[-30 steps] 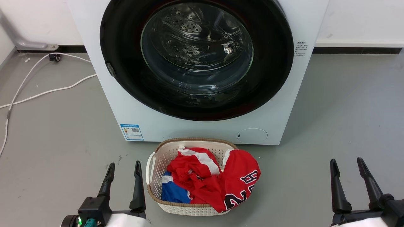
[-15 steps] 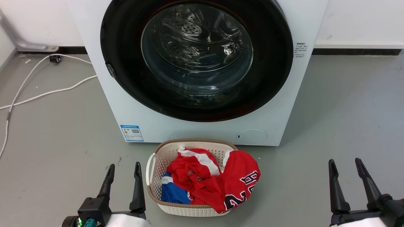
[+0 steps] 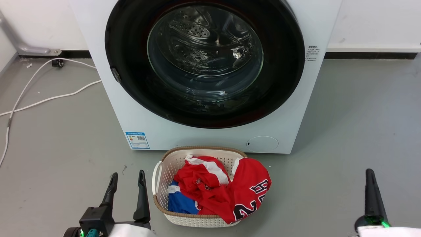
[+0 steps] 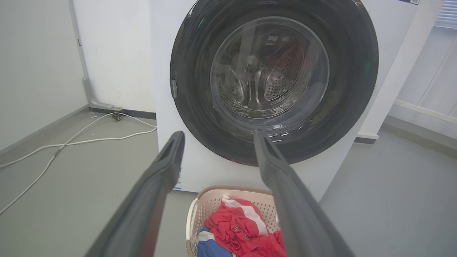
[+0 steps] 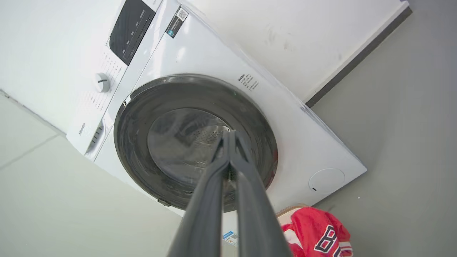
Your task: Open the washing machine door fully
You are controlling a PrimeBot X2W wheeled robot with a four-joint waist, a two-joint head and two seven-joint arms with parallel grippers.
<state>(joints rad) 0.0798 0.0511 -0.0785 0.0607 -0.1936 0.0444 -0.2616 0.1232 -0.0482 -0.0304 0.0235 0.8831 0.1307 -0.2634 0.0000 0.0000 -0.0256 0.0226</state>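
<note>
The washing machine (image 3: 210, 138) stands white and boxy straight ahead. The washing machine door (image 3: 205, 62), a glossy black disc with a clear glass bowl, lies closed flat against its front. A small latch piece (image 3: 115, 73) sits on the door's left rim. My left gripper (image 3: 128, 173) is open at the lower left, well short of the machine; its fingers frame the door (image 4: 275, 78) in the left wrist view, left gripper (image 4: 217, 132). My right gripper (image 3: 369, 171) is shut and empty at the lower right. Its closed tips (image 5: 228, 132) point at the door (image 5: 194, 142) from a distance.
A white woven basket (image 3: 159, 174) with red and blue clothes (image 3: 227, 191) sits on the grey floor right before the machine, between my grippers. A white cable (image 3: 49, 97) trails over the floor at the left. The wall stands behind the machine.
My right gripper has shut its fingers and shifted right and lower in the head view. The left gripper has barely moved, and the door is unchanged.
</note>
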